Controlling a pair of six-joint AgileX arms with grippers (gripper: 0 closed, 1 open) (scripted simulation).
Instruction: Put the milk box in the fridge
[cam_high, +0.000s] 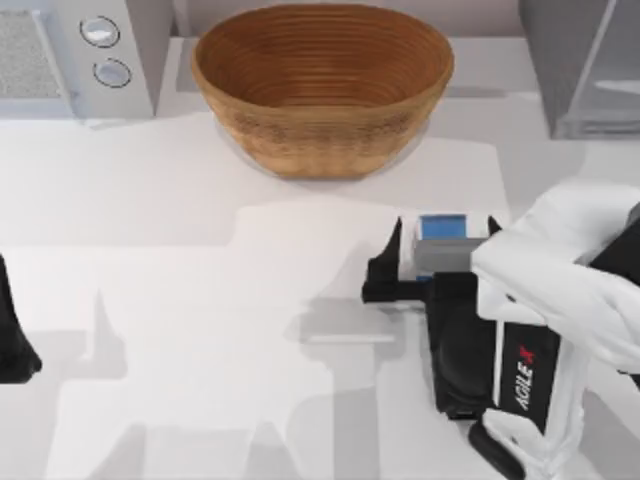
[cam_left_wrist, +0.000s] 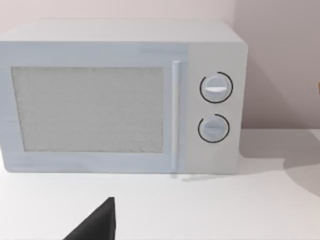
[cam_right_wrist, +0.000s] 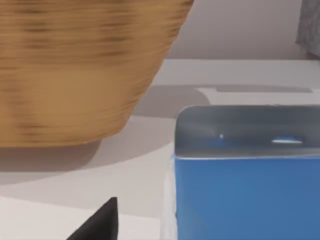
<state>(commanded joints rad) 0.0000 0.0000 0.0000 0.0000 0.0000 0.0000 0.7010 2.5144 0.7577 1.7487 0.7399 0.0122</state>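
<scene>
The milk box (cam_high: 442, 238) stood on the tabletop (cam_high: 200, 300) just in front of the basket (cam_high: 322, 85). The right tool (cam_high: 440, 262) was spread wide around it, not squeezing yet. The box looked light, stiff and smooth, so holding its flat sides seemed best. The left tool (cam_high: 15, 340) waited far from the basket.

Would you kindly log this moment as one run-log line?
right gripper: open around milk box | left gripper: parked, table's left edge | fridge: far right
</scene>
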